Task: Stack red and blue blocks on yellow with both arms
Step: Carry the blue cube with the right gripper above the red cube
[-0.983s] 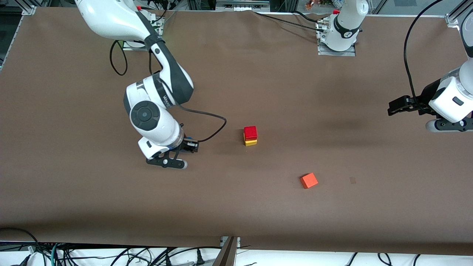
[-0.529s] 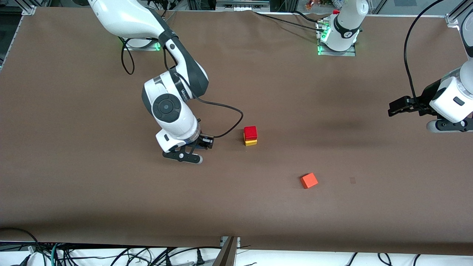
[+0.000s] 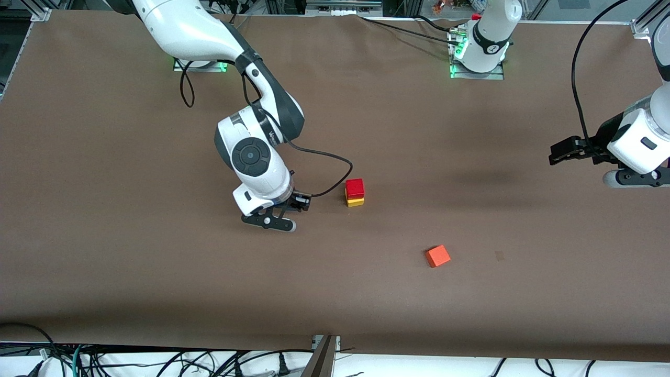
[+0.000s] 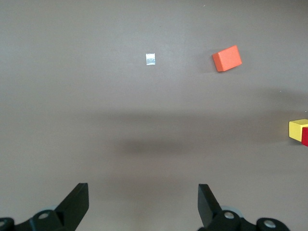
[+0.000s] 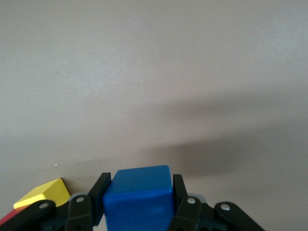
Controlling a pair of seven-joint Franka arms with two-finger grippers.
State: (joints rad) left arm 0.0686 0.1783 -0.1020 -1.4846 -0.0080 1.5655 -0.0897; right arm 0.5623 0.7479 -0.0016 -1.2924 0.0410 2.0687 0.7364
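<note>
The red block (image 3: pixel 354 187) sits on the yellow cube (image 3: pixel 355 202) in the middle of the table. My right gripper (image 3: pixel 297 202) hangs over the table just beside this stack, toward the right arm's end. It is shut on the blue block (image 5: pixel 138 199), which its hand hides in the front view. The right wrist view shows the yellow cube (image 5: pixel 43 192) and a sliver of the red block (image 5: pixel 6 217) close by. My left gripper (image 3: pixel 562 152) waits open and empty over the left arm's end of the table; its wrist view (image 4: pixel 143 202) shows the jaws wide apart.
An orange-red cube (image 3: pixel 437 256) lies alone, nearer the front camera than the stack and toward the left arm's end; it also shows in the left wrist view (image 4: pixel 227 58). A small pale mark (image 3: pixel 499 255) is on the brown table cover beside it.
My right arm has carried the blue block across the table toward the red-on-yellow stack. The left arm and the stack have not moved.
</note>
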